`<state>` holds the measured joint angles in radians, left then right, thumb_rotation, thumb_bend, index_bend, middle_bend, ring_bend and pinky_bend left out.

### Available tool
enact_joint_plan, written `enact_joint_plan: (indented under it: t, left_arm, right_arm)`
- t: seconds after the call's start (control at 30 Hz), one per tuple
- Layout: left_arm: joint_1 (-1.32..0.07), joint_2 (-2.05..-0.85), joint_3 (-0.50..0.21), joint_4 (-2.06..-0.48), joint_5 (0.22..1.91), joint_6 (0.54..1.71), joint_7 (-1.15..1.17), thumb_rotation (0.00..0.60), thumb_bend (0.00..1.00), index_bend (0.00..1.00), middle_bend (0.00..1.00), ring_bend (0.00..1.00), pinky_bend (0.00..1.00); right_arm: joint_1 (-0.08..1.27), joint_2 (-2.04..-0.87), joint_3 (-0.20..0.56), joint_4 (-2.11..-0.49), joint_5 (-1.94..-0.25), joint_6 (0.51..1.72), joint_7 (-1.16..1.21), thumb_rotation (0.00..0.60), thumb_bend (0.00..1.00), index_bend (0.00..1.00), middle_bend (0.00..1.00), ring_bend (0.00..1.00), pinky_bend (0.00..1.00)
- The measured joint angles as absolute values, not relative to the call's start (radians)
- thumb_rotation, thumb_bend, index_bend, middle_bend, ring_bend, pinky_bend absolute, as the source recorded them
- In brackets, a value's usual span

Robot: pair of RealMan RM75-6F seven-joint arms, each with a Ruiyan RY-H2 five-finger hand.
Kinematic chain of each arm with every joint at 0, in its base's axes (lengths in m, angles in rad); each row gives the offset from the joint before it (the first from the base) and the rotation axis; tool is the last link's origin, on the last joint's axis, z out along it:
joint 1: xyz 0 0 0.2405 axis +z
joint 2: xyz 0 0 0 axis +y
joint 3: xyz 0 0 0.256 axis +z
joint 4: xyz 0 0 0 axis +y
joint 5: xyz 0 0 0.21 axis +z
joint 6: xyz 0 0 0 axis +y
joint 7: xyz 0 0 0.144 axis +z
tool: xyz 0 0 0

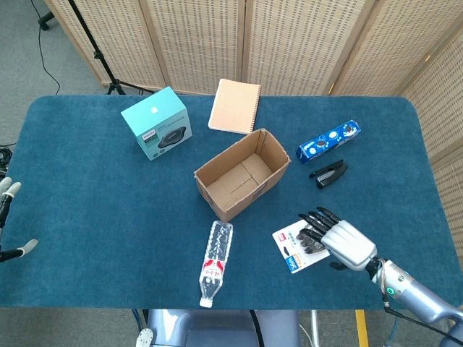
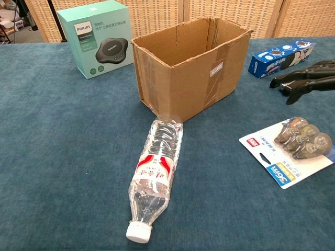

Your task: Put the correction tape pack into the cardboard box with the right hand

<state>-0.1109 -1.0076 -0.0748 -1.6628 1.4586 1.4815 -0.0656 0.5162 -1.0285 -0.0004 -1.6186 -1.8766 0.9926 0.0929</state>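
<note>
The right hand (image 1: 346,242) is hovering over the correction tape pack (image 1: 295,249), fingers apart, and needs to grab it next

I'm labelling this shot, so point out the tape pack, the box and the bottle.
tape pack (image 2: 277,157), chest view, card backing
box (image 1: 217,204), head view, near wall
bottle (image 2: 156,175), chest view, label

The table (image 1: 87,217) has a blue cloth surface. On it lie a cardboard box (image 1: 241,173), a plastic bottle (image 1: 216,262), the correction tape pack (image 1: 295,247), a stapler (image 1: 328,173), a blue snack box (image 1: 328,141), a notebook (image 1: 234,106) and a teal box (image 1: 156,123).
</note>
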Motion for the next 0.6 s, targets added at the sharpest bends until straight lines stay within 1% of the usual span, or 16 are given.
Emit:
enact_joint_plan:
  t: [0.27, 0.4, 0.6]
  left_arm:
    - [-0.112, -1.001, -0.077, -1.665, 1.451, 1.474, -0.076, 0.6, 0.0, 0.0, 0.0, 0.0, 0.0]
    - [-0.111, -0.999, -0.077, -1.664, 1.451, 1.472, -0.083, 0.6, 0.0, 0.0, 0.0, 0.0, 0.0]
    - [-0.111, -0.996, -0.077, -1.663, 1.454, 1.471, -0.088, 0.6, 0.0, 0.0, 0.0, 0.0, 0.0]
  right_arm:
    - [0.578, -1.095, 0.046, -1.63, -1.693, 0.812, -0.127, 0.6, 0.0, 0.19, 0.01, 0.0, 0.0]
    - [0.596, -1.121, 0.059, -1.621, -1.596, 0.752, -0.209, 0.6, 0.0, 0.17, 0.0, 0.0, 0.0]
    - [0.612, -1.135, 0.054, -1.611, -1.503, 0.702, -0.279, 0.6, 0.0, 0.16, 0.0, 0.0, 0.0]
